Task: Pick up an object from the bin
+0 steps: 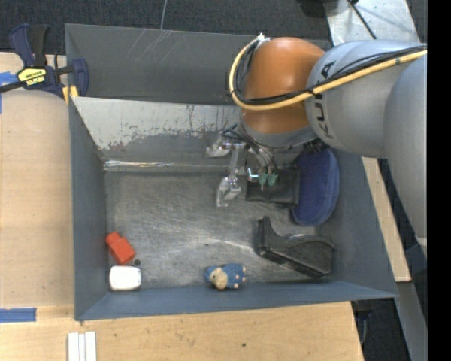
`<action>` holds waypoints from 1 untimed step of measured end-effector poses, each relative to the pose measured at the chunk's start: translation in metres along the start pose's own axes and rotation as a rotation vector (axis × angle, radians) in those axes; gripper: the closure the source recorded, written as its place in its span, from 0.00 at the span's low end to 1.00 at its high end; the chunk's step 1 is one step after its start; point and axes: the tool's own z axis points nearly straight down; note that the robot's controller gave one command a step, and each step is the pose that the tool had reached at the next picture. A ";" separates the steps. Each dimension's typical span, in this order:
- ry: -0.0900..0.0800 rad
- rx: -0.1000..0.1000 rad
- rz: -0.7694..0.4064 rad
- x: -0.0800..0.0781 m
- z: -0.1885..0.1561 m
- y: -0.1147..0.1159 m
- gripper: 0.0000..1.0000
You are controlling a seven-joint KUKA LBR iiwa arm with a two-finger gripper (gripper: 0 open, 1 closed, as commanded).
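**Gripper low at back centre of bin**

Gripper (pixel 229 173) hangs over bare floor of bin (pixel 86 201); how far open, cannot tell. Nearest things: blue pad (pixel 318 186) just to view's right, black wedge (pixel 297 253) toward the front. Red block (pixel 120 247), white block (pixel 125 278) and toy (pixel 225 276) lie along the front wall.

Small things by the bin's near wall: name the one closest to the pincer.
The blue-and-tan toy, almost directly below the pincer in view; the red block and white block sit in the left corner.
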 end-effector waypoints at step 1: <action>-0.021 0.001 -0.088 0.085 0.051 0.067 0.00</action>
